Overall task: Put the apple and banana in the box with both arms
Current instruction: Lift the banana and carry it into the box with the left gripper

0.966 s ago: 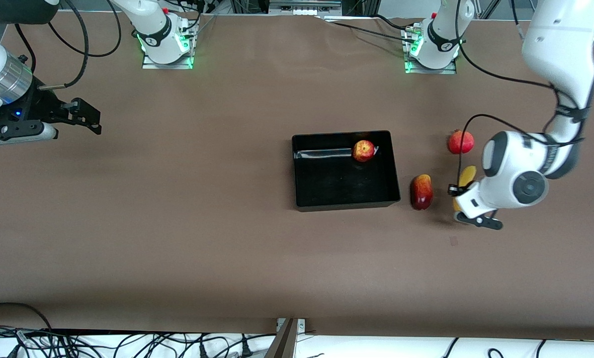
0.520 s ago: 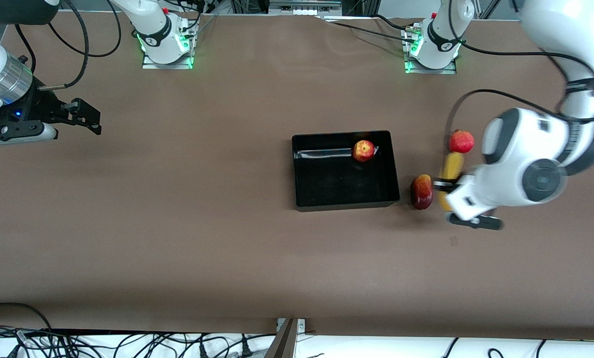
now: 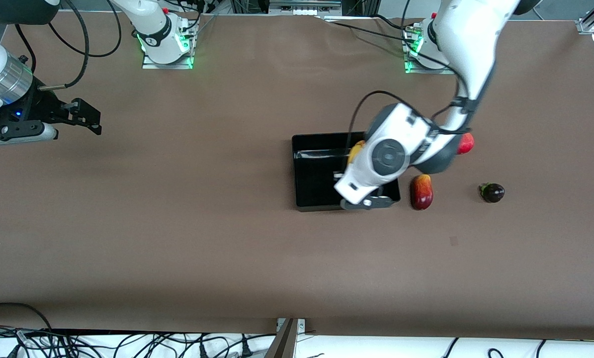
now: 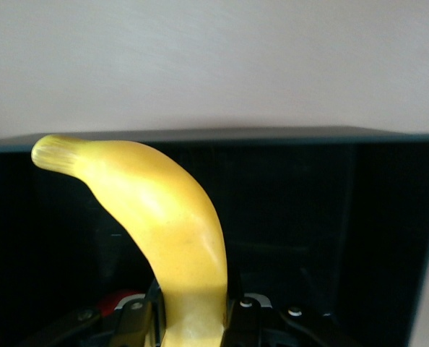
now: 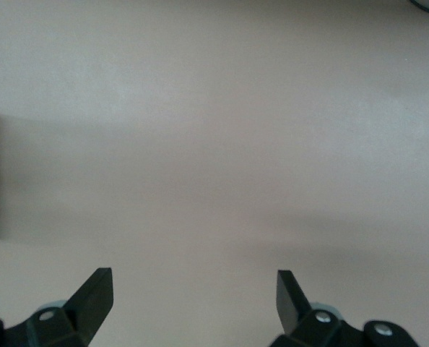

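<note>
My left gripper (image 3: pixel 345 171) is shut on the yellow banana (image 3: pixel 356 148) and holds it over the black box (image 3: pixel 316 174). In the left wrist view the banana (image 4: pixel 164 224) rises from between the fingers (image 4: pixel 240 318) of the left gripper (image 4: pixel 193 322), with the box's dark inside (image 4: pixel 330 202) below it. The left arm hides the apple in the front view. A small red patch (image 4: pixel 117 298) shows beside the fingers; I cannot tell whether it is the apple. My right gripper (image 3: pixel 85 119) waits open and empty over bare table at the right arm's end, and its own view (image 5: pixel 193 289) shows the same.
A red-yellow mango (image 3: pixel 421 191) lies beside the box toward the left arm's end. A red pomegranate (image 3: pixel 467 144) shows partly past the left arm. A small dark fruit (image 3: pixel 492 192) lies farther toward the left arm's end.
My left arm has lifted the banana from beside the mango and swung it over the box. This uncovered the dark fruit and covered the apple. The right arm has not moved.
</note>
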`<state>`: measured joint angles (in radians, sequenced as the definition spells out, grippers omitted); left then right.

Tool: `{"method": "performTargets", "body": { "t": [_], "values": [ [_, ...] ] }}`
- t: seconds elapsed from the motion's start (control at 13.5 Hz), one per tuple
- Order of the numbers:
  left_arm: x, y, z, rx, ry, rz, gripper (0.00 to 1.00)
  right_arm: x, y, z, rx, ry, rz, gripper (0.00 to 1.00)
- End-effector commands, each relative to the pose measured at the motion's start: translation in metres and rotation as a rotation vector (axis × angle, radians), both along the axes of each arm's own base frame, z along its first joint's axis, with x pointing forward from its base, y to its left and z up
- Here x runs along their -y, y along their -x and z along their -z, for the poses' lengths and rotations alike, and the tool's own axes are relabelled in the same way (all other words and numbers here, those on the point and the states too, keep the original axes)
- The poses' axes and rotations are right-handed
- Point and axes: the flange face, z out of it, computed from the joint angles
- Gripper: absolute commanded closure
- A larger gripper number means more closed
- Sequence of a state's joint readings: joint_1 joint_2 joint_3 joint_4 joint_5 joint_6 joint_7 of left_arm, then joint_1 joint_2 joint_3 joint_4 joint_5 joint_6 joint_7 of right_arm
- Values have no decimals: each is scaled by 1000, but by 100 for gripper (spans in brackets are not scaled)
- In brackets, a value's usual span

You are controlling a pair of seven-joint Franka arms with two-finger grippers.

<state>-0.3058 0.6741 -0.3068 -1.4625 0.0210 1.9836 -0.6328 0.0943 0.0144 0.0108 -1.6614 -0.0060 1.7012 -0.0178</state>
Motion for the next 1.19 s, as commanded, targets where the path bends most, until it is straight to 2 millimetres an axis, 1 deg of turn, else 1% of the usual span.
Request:
{"method": "performTargets", "body": {
  "t": [0.0,0.07,0.15,0.22,0.3,0.37,0.45,0.52,0.59,0.67,0.74,0.82,0.89,0.97,1.04,1.11],
  "values": [
    [16,12,12,-13,10,10,100,2,-1,-5,3,12,-10,0],
    [27,19,23,-7,18,23,100,1,-1,-5,3,10,-10,0],
    [34,26,44,3,29,30,100,1,-1,-5,2,11,-8,0],
    [43,33,58,33,51,33,100,1,-1,-5,3,10,-8,0],
    [43,39,72,48,63,33,100,1,-1,-5,5,10,-8,0],
    [43,42,78,56,68,31,100,1,-2,-4,5,9,-8,0],
    [42,46,81,50,64,33,84,1,-2,-4,5,9,-8,0],
    [42,46,81,46,62,31,29,1,-2,-4,5,9,-8,0],
    [41,45,78,48,60,29,0,1,-1,-5,5,9,-8,0],
    [37,41,68,55,61,27,0,1,-1,-5,6,9,-7,0],
    [32,35,51,49,49,21,0,1,-2,-4,3,9,-7,0],
    [17,24,26,38,27,2,0,1,-2,-4,4,7,-7,0],
    [0,14,-6,29,8,-15,0,1,-2,-4,4,7,-5,0],
    [-15,8,-43,27,-19,-17,0,1,-1,-5,6,7,-5,0],
    [-36,2,-77,46,-46,-38,0,1,-2,-4,4,6,-5,0],
    [-61,-6,-109,83,-59,-75,0,1,-1,-5,6,5,-3,0]
  ]
}}
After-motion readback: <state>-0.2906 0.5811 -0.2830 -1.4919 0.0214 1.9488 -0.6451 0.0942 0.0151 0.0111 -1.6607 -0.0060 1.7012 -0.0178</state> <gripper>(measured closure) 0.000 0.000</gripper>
